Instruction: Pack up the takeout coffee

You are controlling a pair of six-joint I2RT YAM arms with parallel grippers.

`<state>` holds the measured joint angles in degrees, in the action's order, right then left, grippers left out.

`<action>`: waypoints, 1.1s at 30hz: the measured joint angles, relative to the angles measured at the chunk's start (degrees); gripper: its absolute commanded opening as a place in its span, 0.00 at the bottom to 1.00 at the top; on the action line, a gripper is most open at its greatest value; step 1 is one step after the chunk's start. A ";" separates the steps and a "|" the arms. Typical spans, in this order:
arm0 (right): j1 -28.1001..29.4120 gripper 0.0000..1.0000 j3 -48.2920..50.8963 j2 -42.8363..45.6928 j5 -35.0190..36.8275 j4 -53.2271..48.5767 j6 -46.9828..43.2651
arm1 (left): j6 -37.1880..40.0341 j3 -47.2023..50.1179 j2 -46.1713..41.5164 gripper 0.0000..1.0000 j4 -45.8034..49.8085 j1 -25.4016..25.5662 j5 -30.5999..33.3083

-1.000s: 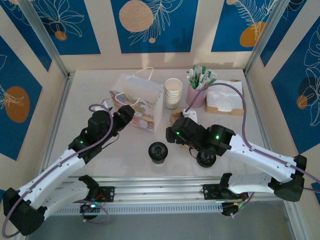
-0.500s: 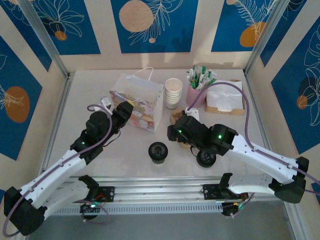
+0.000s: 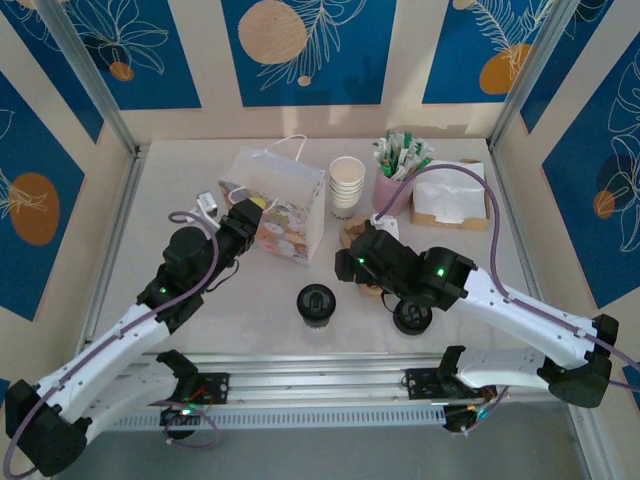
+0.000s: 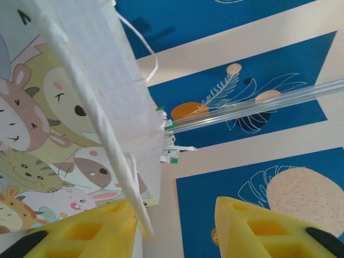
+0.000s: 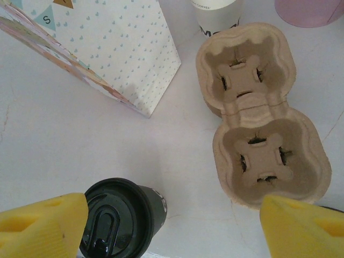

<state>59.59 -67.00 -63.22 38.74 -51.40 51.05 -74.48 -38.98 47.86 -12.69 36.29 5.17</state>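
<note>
The takeout coffee (image 3: 315, 303), a short cup under a round black lid, stands upright at the table's front middle. In the right wrist view the coffee (image 5: 121, 221) sits beside my left fingertip (image 5: 43, 226), and its side looks dark. My right gripper (image 3: 352, 265) (image 5: 172, 231) hangs open above the table, just right of and behind the cup. The gift bag (image 3: 277, 205) with cartoon animals stands at the back left. My left gripper (image 3: 246, 216) (image 4: 172, 217) is open at the bag's near left corner. The bag's white cord handle lies against one yellow finger (image 4: 86, 231).
A moulded pulp cup carrier (image 5: 258, 107) lies right of the bag. Behind it stand stacked cream cups (image 3: 347, 183), a pink cup of sachets (image 3: 396, 185) and a napkin holder (image 3: 450, 195). A round black object (image 3: 412, 318) sits under my right arm. Metal frame rails edge the table.
My left gripper has moved back towards the bag's corner and its jaws have narrowed. My right gripper has not moved. The coffee has not moved.
</note>
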 measured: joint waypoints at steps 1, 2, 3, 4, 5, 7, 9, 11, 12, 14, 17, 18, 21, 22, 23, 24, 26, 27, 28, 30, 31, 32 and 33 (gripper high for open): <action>0.00 0.84 0.00 0.00 -0.07 0.04 0.00 | 0.07 0.04 -0.66 0.45 0.13 0.00 0.33; 0.00 0.84 0.00 0.00 -0.15 0.13 0.00 | 0.22 0.04 -1.25 0.44 0.31 0.00 0.72; -0.02 0.84 0.00 0.00 -0.17 0.24 0.00 | 0.26 0.07 -1.57 0.42 0.42 0.00 1.05; -0.04 0.84 0.00 0.00 -0.17 0.37 0.00 | 0.31 0.09 -1.81 0.39 0.48 0.00 1.33; -0.04 0.84 0.00 0.00 -0.17 0.44 0.00 | 0.42 0.20 -1.88 0.37 0.48 0.00 1.53; -0.04 0.84 0.00 0.00 -0.17 0.46 0.00 | 0.33 0.46 -1.79 0.29 0.94 0.00 1.55; -0.04 0.84 0.00 0.00 -0.17 0.46 -0.02 | 0.15 0.48 -1.22 0.09 1.62 0.00 1.53; -0.11 0.84 -0.02 0.00 -0.17 0.46 -0.04 | 0.50 0.44 -0.44 0.00 2.91 0.00 1.49; -0.11 0.84 -0.07 0.00 -0.17 0.46 -0.09 | 0.90 0.37 -0.15 0.00 4.07 0.00 1.49; -0.31 0.85 -0.20 0.00 -0.20 0.66 -0.59 | 1.36 -0.13 0.22 0.00 7.43 -0.04 1.51; -0.83 0.86 -1.16 -0.35 -0.63 0.76 -1.57 | 1.95 -1.36 0.11 0.00 12.33 -1.11 1.36; -1.11 0.86 -1.95 -0.76 -1.03 0.79 -2.19 | 2.23 -1.81 -0.09 0.00 13.88 -2.08 0.63; -2.03 0.88 -5.18 -2.97 -2.36 0.81 -4.15 | 2.99 -2.58 -0.90 0.00 17.18 -7.17 -2.95; -2.38 0.88 -6.45 -4.02 -2.84 0.85 -4.85 | 3.10 -2.89 -0.94 0.00 18.12 -9.60 -4.76; -2.67 0.88 -7.48 -4.94 -3.21 0.85 -5.49 | 3.41 -3.10 -0.87 0.00 18.73 -11.69 -6.51; -2.99 0.88 -8.79 -6.14 -3.63 0.87 -6.27 | 3.80 -3.39 -0.74 0.00 19.54 -13.53 -8.28; -3.58 0.89 -10.91 -8.55 -4.44 1.11 -7.69 | 5.01 -4.17 -0.24 0.00 21.42 -16.39 -11.56; -3.91 0.89 -11.93 -9.88 -4.76 1.29 -8.37 | 6.01 -4.81 0.11 0.00 22.58 -17.46 -13.05; -4.28 0.89 -12.94 -11.17 -5.16 1.27 -9.05 | 6.84 -5.40 0.42 0.00 23.54 -18.12 -14.25; -5.14 0.89 -14.69 -13.53 -5.99 1.49 -9.86 | 8.63 -6.71 0.83 0.00 25.40 -19.32 -16.26; -5.68 0.89 -15.54 -14.67 -6.40 1.57 -10.19 | 9.40 -7.30 0.87 0.00 26.21 -19.93 -17.27; -6.21 0.88 -16.44 -15.69 -6.78 1.70 -10.45 | 10.08 -7.72 0.85 0.00 26.93 -20.59 -17.79; -6.80 0.88 -17.53 -16.76 -7.19 1.73 -10.62 | 10.64 -7.91 0.72 0.00 27.34 -21.53 -18.40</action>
<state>52.80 -84.53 -79.99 31.55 -49.67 40.42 -63.83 -46.89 48.58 14.66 14.76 -13.23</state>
